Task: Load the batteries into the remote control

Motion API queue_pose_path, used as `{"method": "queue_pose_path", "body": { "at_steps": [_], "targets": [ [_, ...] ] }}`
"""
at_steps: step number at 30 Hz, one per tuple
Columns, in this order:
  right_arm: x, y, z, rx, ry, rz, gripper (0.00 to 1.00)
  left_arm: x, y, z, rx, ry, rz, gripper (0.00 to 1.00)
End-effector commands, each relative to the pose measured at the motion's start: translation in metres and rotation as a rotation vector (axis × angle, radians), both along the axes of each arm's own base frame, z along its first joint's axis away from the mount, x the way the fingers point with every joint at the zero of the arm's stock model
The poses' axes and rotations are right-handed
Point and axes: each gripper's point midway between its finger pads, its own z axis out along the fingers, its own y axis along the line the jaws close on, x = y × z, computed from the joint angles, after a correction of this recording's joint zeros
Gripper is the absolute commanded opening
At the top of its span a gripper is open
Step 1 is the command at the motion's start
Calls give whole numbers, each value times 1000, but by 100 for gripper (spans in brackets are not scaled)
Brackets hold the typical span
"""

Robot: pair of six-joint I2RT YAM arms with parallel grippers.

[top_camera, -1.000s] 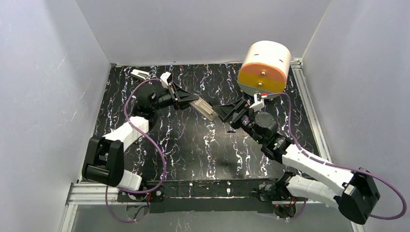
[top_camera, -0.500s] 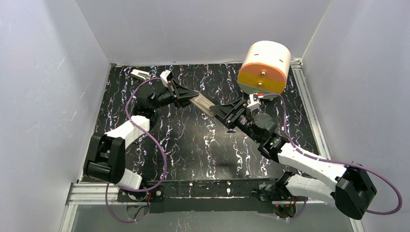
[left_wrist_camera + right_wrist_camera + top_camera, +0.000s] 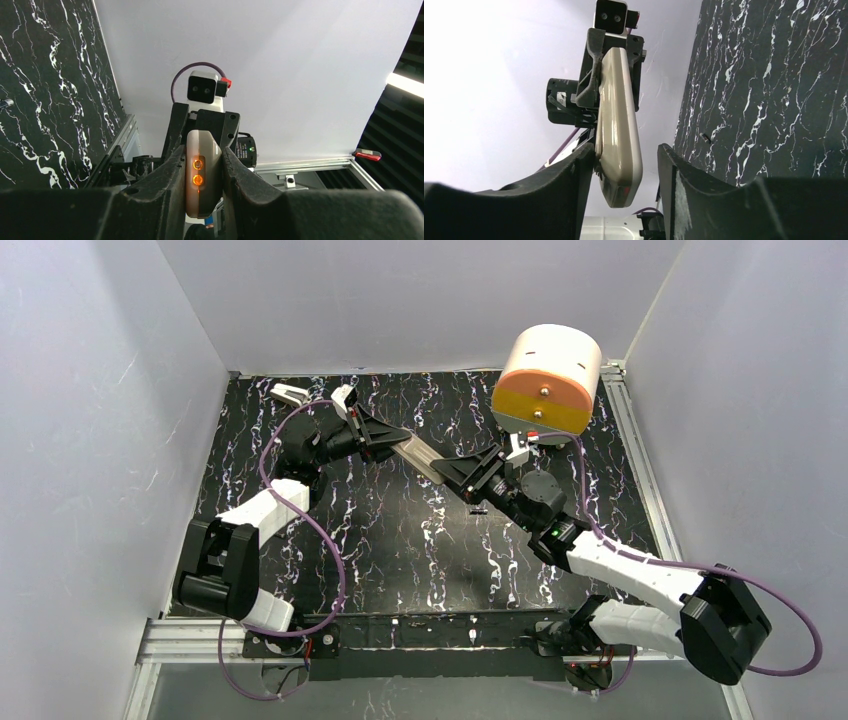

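The table (image 3: 400, 550) is black with thin white lines all over it, like marble. Tall white walls (image 3: 400, 300) stand on three sides of it. A silver metal rail (image 3: 640, 470) runs along the table's right edge. A big round drum (image 3: 548, 375), cream on top and orange lower down, is at the back right of the table.

The remote control (image 3: 424, 459) is up in the air, off the table. It is to the left of the drum and a little nearer the arm bases. It is tilted, with a gripper at each end.

The left gripper (image 3: 398, 445) is at the end far from the drum. It squeezes the remote control tight between its two fingers (image 3: 165, 177). In the left wrist view, two small orange lights (image 3: 198, 171) glow on the remote control.

The right gripper (image 3: 463, 471) is at the end near the drum. Its fingers are apart, wider than the remote control. One finger (image 3: 574, 175) is touching the remote control's edge or just beside it. The other finger (image 3: 674, 170) has a gap next to it.

A tiny dark piece (image 3: 478, 510) lies on the table, nearer the arm bases than the drum. It is too small to tell what it is. A small white-and-grey block (image 3: 290, 393) lies far to the left of the drum, by the back wall.
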Motion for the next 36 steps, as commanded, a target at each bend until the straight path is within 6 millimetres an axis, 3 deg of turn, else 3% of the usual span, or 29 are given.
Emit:
{"method": "queue_pose_path", "body": {
  "at_steps": [1, 8, 11, 13, 16, 19, 24, 30, 36],
  "targets": [
    [1, 3, 16, 44, -29, 19, 55, -13, 1, 18, -13, -85, -30, 0],
    [2, 5, 6, 22, -1, 24, 42, -14, 1, 19, -12, -103, -29, 0],
    [2, 6, 5, 16, -3, 31, 42, -14, 1, 20, -11, -112, -29, 0],
    [2, 5, 7, 9, -22, 30, 50, -14, 1, 20, -8, -122, -30, 0],
    [3, -5, 14, -24, -76, -5, 73, -16, 1, 18, 6, -159, -33, 0],
    [1, -13, 27, -66, -174, 11, 84, -18, 1, 16, 23, -205, -38, 0],
    [-13, -8, 42, -156, -343, 225, 86, -29, 1, 16, 51, -307, -83, 0],
    [-36, 10, 32, -286, -465, 503, 85, -44, 2, 23, 65, -401, -147, 0],
    [-39, 16, 26, -338, -499, 598, 76, -49, 2, 25, 69, -432, -168, 0]
  ]
}}
